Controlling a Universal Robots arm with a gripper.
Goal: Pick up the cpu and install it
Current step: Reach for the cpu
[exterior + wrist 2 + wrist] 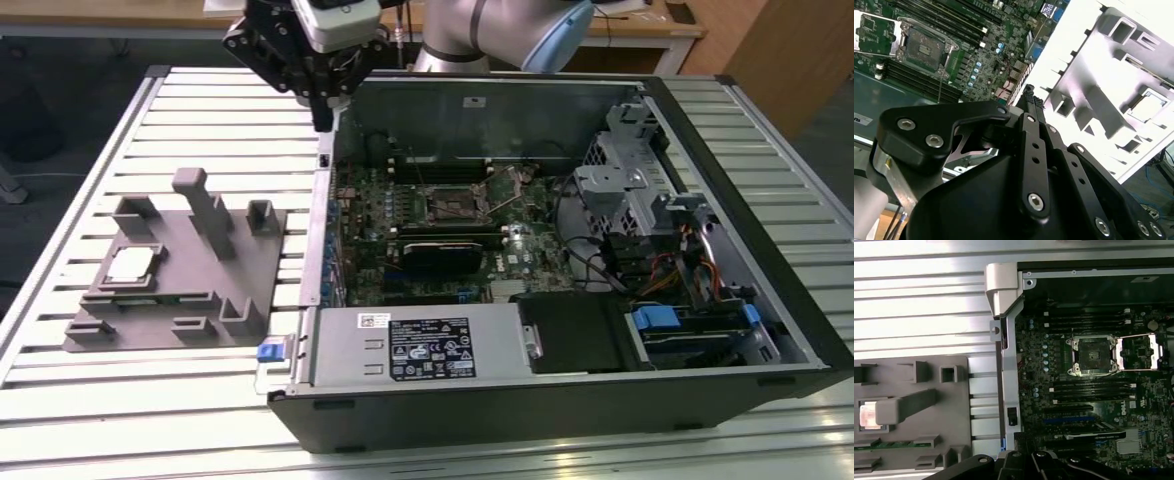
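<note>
Robot claw [323, 120] clenched shut and empty, above the edge of an open case [534, 415].
It hangs in the exterior view's upper left. The cpu [130, 265] lies well apart, at middle left, seated in a grey holder [174, 310] on the table [134, 425]. Inside the case, the socket [451, 205] stands open.

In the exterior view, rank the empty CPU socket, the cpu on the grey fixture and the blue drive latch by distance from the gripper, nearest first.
From the gripper:
1. Empty socket, on the motherboard inside the case.
2. cpu, on the grey fixture, toward the exterior view's left.
3. Blue drive latch, in the case's front corner, toward the exterior view's right.
</note>
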